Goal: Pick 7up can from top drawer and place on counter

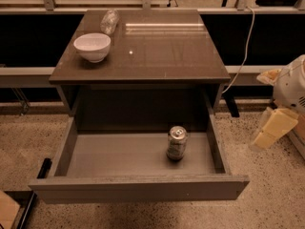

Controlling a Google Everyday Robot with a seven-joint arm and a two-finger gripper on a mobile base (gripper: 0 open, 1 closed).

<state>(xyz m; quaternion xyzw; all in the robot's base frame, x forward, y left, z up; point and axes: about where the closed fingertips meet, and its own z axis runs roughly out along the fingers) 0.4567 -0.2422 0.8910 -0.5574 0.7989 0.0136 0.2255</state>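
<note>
One 7up can (177, 143) in drawer (138, 189), pincer (272, 129) — perhaps — right

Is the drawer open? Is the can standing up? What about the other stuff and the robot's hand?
top drawer: pulled open.
7up can: standing upright in the drawer, right of middle.
white bowl: upright on the counter, left side.
plastic bottle: lying on its side at the back of the counter.
hand: right of the drawer, away from the can.
</note>
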